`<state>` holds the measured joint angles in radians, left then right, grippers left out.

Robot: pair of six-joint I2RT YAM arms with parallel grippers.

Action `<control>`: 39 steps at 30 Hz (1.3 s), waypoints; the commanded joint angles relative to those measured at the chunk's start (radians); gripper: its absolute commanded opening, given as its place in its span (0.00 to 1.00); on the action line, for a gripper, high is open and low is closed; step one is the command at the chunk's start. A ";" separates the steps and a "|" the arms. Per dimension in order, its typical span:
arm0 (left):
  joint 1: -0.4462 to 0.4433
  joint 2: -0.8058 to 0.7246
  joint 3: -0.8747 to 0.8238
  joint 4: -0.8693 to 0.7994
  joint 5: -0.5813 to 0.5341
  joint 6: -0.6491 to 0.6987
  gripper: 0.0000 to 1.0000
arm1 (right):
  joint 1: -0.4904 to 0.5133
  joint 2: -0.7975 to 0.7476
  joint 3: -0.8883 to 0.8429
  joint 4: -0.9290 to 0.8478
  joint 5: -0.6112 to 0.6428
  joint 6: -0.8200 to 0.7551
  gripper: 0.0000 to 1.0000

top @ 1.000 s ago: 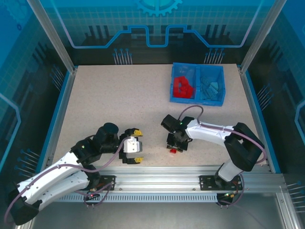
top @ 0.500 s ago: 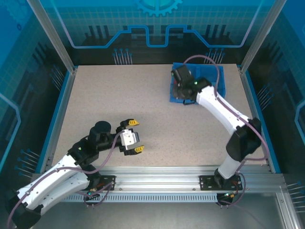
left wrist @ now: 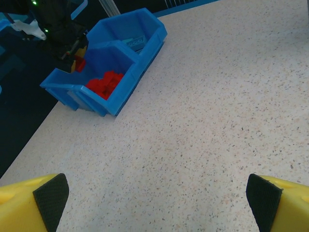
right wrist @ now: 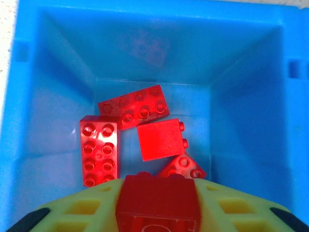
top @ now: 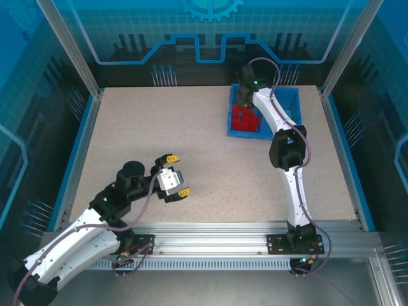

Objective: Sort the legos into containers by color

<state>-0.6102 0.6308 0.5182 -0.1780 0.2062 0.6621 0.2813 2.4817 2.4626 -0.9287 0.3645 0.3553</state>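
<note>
As laid out from the arm bases outward, with each place taken from the bin [top: 262, 134]:
Left gripper [top: 177, 174]: well short of the bin and off to its left, over the table [top: 146, 121]; spread wide, with yellow fingertips [left wrist: 29, 205] at opposite lower corners of the left wrist view.
Table: speckled beige, under and around the bin.
Right arm [top: 288, 148]: stretched toward the bin, elbow just short of its front wall, forearm across its right half.
Right gripper [top: 245, 102]: above the bin's left compartment [right wrist: 53, 111], toward its far end; narrow, with yellow fingers [right wrist: 87, 210] against both sides of a red brick [right wrist: 157, 198].
Red brick: between those fingers, above the floor of the left compartment.
Red legos [right wrist: 133, 110]: loose heap on the floor of the left compartment, below the red brick; mostly studs up, one smooth face up.
Right compartment [left wrist: 152, 29]: beyond the bin's central wall; pale-blue pieces [left wrist: 136, 43] inside, too dim to count.
</note>
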 commanded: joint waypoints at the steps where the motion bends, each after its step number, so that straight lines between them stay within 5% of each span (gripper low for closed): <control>1: 0.013 -0.003 -0.014 0.020 -0.022 -0.010 0.99 | -0.007 0.031 0.126 -0.110 -0.062 -0.021 0.49; 9: 0.016 0.061 0.025 0.050 -0.215 -0.226 0.99 | -0.006 -0.173 -0.056 -0.095 -0.101 -0.024 0.53; 16: 0.031 0.103 -0.047 0.194 -0.619 -0.481 0.99 | -0.001 -0.717 -0.762 0.198 -0.163 -0.046 0.56; 22: 0.160 0.121 -0.120 0.231 -0.697 -0.582 0.99 | 0.017 -1.209 -1.376 0.546 -0.107 -0.131 0.86; 26: 0.268 0.148 -0.176 0.300 -0.675 -0.601 0.99 | 0.005 -1.398 -1.695 0.762 -0.012 -0.186 1.00; 31: 0.375 0.259 -0.214 0.413 -0.596 -0.595 0.99 | -0.007 -1.423 -1.957 1.119 0.090 -0.326 1.00; 35: 0.409 0.347 -0.241 0.543 -0.565 -0.572 0.99 | -0.064 -1.278 -1.964 1.189 0.050 -0.374 1.00; 39: 0.446 0.421 -0.243 0.619 -0.508 -0.552 0.99 | -0.117 -1.159 -2.020 1.452 -0.016 -0.398 1.00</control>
<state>-0.1902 1.0245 0.2844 0.3107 -0.3649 0.0891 0.2005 1.2758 0.4648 0.2699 0.3809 0.0048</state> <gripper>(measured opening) 0.987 0.997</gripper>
